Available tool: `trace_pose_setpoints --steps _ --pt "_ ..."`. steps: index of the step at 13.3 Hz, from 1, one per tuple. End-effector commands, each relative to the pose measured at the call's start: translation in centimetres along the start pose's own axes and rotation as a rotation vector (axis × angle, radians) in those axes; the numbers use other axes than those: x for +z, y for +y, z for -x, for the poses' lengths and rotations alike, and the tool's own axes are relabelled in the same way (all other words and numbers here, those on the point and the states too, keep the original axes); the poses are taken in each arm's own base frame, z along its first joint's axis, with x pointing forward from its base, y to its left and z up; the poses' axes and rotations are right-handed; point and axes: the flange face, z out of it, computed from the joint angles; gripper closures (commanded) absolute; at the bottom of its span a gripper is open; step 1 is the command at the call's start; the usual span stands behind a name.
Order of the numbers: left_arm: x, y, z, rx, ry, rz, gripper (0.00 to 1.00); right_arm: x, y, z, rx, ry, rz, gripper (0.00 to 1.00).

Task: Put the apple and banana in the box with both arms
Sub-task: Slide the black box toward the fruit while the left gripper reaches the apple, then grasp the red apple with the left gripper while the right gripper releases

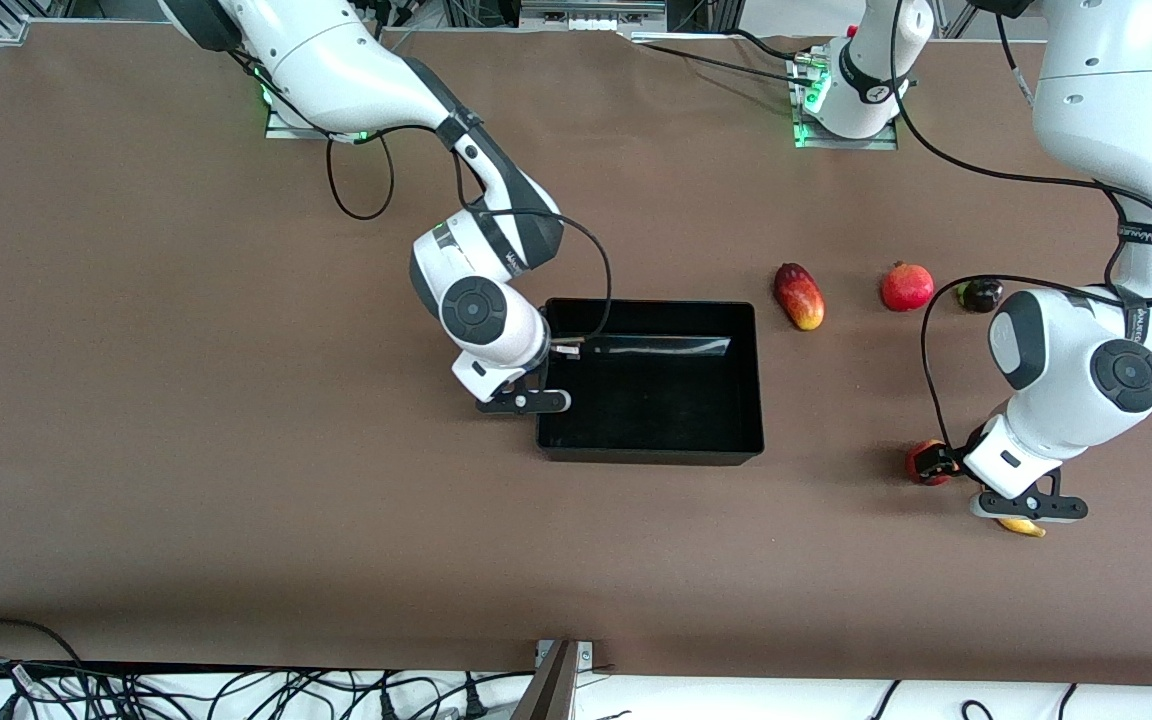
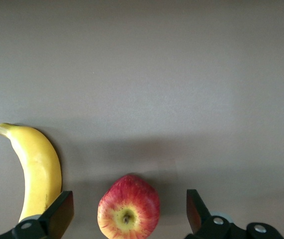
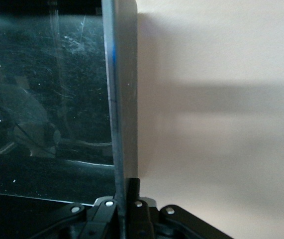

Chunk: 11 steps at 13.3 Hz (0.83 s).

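The left gripper [image 2: 129, 219] hangs low over the brown surface [image 1: 236, 480] at the left arm's end, its jaws spread wide with the apple [image 2: 128, 214] sitting between them, a clear gap on each side, so nothing is gripped; the apple [image 1: 921, 462] rests on the surface with its dimpled stem end turned up toward the wrist camera, red with a yellowish centre; the banana [image 2: 36, 169] lies flat just beside the apple, outside one of the jaws, and from the front only its tip [image 1: 1022, 526] peeks out from under the gripper, a little nearer the front camera than the apple; the right gripper [image 1: 536, 400] is down at the box [image 1: 651, 445], its jaws pinched tight on the thin wall of the box [image 3: 124, 99] at the end toward the right arm; the box itself sits near the middle of the surface, black and glossy inside; farther from the front camera than the apple lie a mango [image 1: 799, 296], a pomegranate [image 1: 907, 287] and a small dark fruit [image 1: 980, 295], in a row toward the left arm's end, the mango close beside the box.
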Motion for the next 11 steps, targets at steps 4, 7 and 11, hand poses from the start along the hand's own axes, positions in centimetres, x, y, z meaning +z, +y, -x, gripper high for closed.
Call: trace_pose_setpoints --steps 4,7,11 --pt "3.8 -1.3 1.6 0.03 -0.07 -0.003 0.0 2.4 -3.2 1.1 0.041 0.025 -0.041 1.0" --pt "4.9 -1.4 2.3 0.023 -0.09 0.0 0.0 2.6 -4.0 1.7 0.055 0.031 -0.045 0.0" --pt "6.6 -1.4 3.4 0.006 -0.109 0.006 0.0 -4.1 -2.5 1.6 0.057 -0.008 -0.008 0.0"
